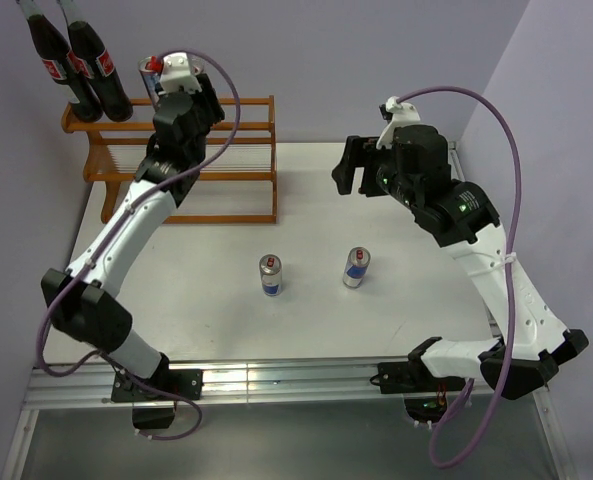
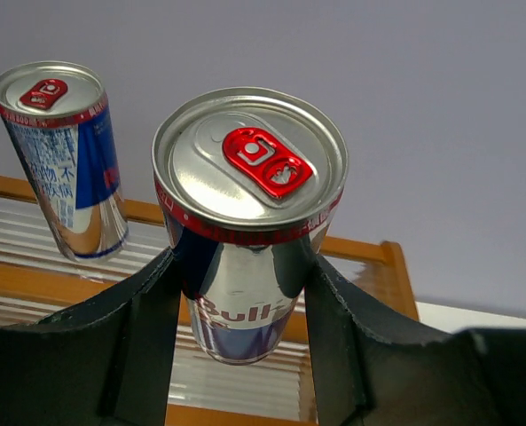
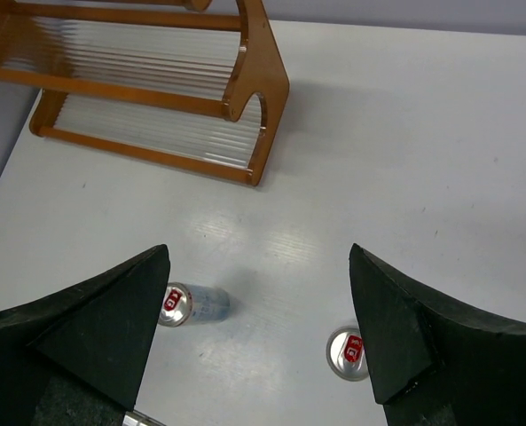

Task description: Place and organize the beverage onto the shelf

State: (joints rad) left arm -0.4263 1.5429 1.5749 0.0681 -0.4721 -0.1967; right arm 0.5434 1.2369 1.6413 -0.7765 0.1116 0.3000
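**Item:** Red Bull can, upright, clamped low on its body between the jaws of the left gripper, at the top tier of the wooden shelf. Its base is not yet on the rails.

**Neighbours:** second can standing on that tier to its left; two cola bottles beyond.

**Pending:** near can and far can, upright on the table.

**Right gripper**: jaws apart, empty, above the table.

**Handling note:** move forward over the top tier, then lower vertically until the base seats on the rails, just beside the second can without knocking it. Release only when level.
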